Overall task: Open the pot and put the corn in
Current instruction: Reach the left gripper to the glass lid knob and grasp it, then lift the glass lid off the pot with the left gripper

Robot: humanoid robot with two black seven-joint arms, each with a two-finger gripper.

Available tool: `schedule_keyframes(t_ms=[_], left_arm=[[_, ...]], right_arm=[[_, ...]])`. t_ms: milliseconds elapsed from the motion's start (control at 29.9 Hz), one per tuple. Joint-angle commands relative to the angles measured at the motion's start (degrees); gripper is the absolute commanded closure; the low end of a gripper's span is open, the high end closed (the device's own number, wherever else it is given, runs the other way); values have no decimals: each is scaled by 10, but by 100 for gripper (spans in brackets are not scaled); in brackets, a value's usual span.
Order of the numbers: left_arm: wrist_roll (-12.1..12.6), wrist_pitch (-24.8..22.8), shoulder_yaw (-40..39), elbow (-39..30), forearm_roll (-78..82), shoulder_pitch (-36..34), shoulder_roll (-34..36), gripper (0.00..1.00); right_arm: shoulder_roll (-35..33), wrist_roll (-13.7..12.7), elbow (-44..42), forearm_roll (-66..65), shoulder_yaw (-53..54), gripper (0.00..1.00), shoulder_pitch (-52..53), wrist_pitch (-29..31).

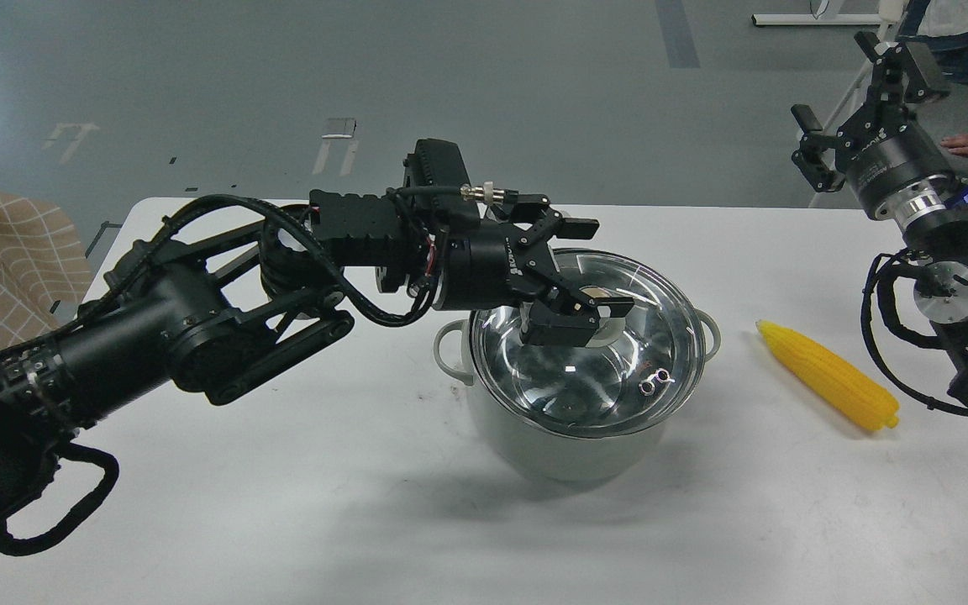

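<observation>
Your round pale grey-green pot (534,437) with steel rim and small loop side handles sits near the middle of the white table (282,504), a little toward the far edge. The round glass lid (618,370) is on it, sitting level on the rim all the way round.

Your left gripper (593,307) reaches in from the left side, arm stretched level across the table, and sits over the lid's centre. Its fingers are wide open above the pale knob (595,294) at the lid's middle, one finger on the near side, the other behind; the knob shows only as a sliver between them.

The bright yellow corn cob (828,374), plastic-looking, lies flat on the table to the right of the pot, well apart from it, near the right edge. Its tapered end points toward the far edge, its blunt end toward the near right corner.

Your right gripper (841,126) hangs raised beyond the far right corner, well clear of the corn, its fingers spread apart and holding nothing.

A checked beige cloth (5,260) shows off the table's left edge.
</observation>
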Motion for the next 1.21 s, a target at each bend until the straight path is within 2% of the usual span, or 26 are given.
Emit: schedule_keyframes(t_ms=[0,335,603,737,837,871,904,938,1004,1105,1172], left_arm=[[0,9,30,32,0,-8,-17,3],[0,18,32,42,0,-1,-19,4],[0,18,32,53,0,9,-24,14],[0,20,32,54,0,10,-25,39],[1,20,32,54,0,10,-24,55],[1,20,32,54,0,10,-25,56],[3,23,31,54,0,10,-25,62],[3,27,31,53,0,10,-25,73],[4,30,31,54,0,10,-25,86],[4,30,31,53,0,11,-24,96],[4,33,30,51,0,10,-24,97]], right_arm=[[0,0,2,0,1,0,-1,0],[1,0,2,0,2,0,-1,0],[0,0,2,0,2,0,-1,0],[0,0,2,0,2,0,-1,0],[0,0,2,0,2,0,-1,0],[0,0,2,0,2,0,-1,0],[0,0,2,0,2,0,-1,0],[0,0,3,0,2,0,-1,0],[0,0,2,0,2,0,-1,0],[0,0,2,0,2,0,-1,0],[0,0,2,0,2,0,-1,0]])
